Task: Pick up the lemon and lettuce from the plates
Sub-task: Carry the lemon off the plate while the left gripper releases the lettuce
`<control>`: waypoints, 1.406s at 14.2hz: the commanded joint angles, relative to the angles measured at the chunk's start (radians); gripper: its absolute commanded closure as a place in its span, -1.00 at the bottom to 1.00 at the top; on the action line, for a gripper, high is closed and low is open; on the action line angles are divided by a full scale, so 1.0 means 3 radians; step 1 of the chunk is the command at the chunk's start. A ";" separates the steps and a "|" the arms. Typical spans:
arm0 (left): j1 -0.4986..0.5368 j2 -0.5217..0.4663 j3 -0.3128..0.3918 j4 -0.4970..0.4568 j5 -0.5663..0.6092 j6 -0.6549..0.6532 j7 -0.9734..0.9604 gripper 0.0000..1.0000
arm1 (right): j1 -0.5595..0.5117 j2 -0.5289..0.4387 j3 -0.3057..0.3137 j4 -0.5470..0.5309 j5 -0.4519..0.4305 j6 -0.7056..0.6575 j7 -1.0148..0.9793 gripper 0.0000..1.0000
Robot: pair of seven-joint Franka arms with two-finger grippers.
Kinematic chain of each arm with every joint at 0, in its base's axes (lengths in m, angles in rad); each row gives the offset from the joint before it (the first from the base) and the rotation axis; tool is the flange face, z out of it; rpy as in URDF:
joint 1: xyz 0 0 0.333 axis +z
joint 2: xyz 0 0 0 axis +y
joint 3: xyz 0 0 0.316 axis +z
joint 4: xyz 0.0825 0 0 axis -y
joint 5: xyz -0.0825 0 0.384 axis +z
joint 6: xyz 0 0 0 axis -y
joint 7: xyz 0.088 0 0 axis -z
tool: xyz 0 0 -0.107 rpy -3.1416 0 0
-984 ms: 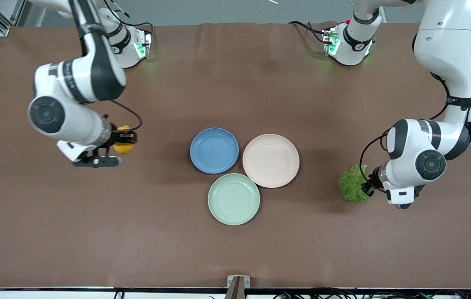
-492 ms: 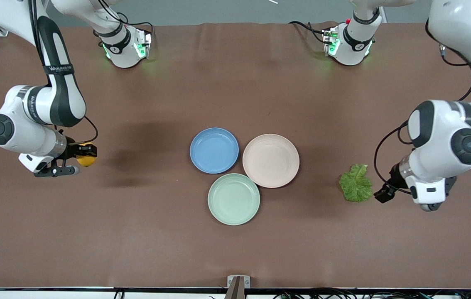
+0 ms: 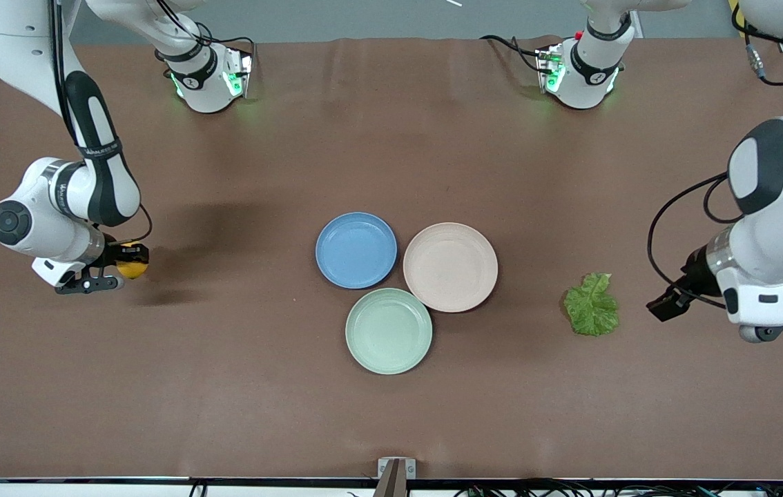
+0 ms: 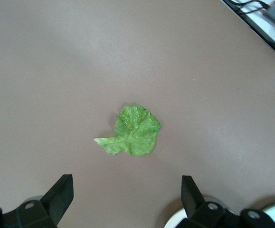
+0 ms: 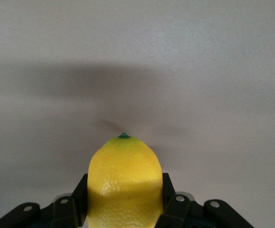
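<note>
Both arms have drawn outward toward the ends of the worktop since the earlier frames, the right one carrying the lemon away from the plates and the left one pulling back from the lettuce it had been touching.

Covering the whole worktop is a brown mat. Near its middle sit three plates in a tight cluster, rims just beside one another: the blue plate toward the right arm's end, the pinkish-beige plate toward the left arm's end, and the mint-green plate nearest the front camera. All three show bare insides.

Over the mat close to the left arm's end edge, the left gripper hangs up in the air, jaws spread wide with nothing between them; the left wrist view shows both dark fingertips well apart, which the front view does not make clear. Close to the right arm's end edge, the right gripper pinches the lemon.

Flat on the mat lies the lettuce, between the pinkish-beige plate and the left gripper, apart from both. The lemon is half hidden by the fingers in the front view; the right wrist view shows it squeezed on both sides, its green-tipped point facing outward.
</note>
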 commanded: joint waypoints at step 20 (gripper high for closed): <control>0.0259 -0.1626 -0.0014 -0.0895 -0.0124 -0.0669 0.2232 -0.97 | 0.0097 -0.0582 0.0196 0.1707 -0.0076 -0.2540 0.0894 -0.99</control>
